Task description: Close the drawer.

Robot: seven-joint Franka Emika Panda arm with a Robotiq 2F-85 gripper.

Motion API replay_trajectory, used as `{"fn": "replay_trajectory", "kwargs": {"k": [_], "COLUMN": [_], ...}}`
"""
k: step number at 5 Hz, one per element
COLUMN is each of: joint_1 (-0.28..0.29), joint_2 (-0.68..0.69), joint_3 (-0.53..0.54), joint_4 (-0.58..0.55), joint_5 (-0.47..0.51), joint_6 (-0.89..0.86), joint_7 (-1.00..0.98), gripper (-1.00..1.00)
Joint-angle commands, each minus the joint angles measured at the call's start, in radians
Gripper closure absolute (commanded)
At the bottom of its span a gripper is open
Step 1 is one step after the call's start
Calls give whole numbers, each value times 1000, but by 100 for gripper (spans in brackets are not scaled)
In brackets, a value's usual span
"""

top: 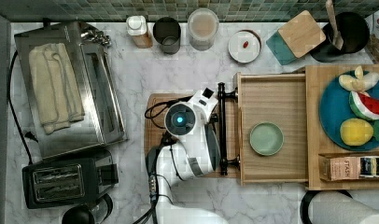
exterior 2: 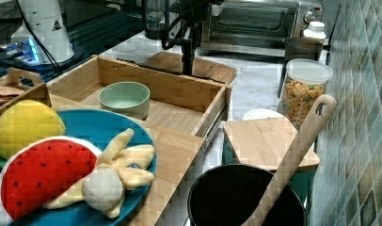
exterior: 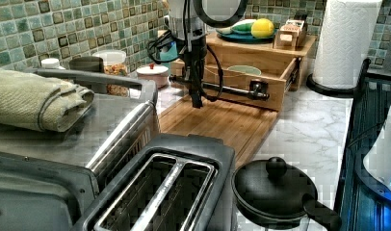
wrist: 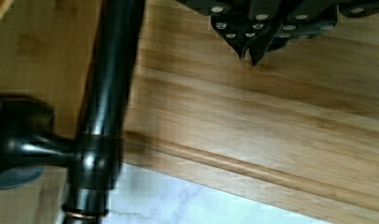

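Just beyond the gripper (wrist: pixel 251 59), whose fingertips are pressed together on nothing, stands the handle (top: pixel 222 128) of the drawer (top: pixel 273 105) — fully pulled out, bowl (top: pixel 266 138) inside. No closing achieved yet — the whole push remains, by my estimate.

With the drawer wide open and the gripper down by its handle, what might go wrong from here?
1. The green bowl sits loose in the drawer; an abrupt push might slide it.
2. The gripper hangs beside the black bar handle, low over the cutting board; it may scrape the board or slip past the bar.
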Motion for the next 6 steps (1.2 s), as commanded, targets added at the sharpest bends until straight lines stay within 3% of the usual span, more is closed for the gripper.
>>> {"fn": "replay_trajectory", "kwargs": {"k": [1, 3, 4, 6], "joint_1": [-168, -267, -341, -425], "joint_2": [-38, -15, 16, 97], "joint_3": [-99, -130, -147, -194], "joint_4": [67, 88, 114, 270], "joint_5": [70, 75, 139, 171], "joint_6": [-44, 20, 66, 28], "joint_7": [-239, -304, -465, -682], "gripper": [100, 100, 100, 100]}}
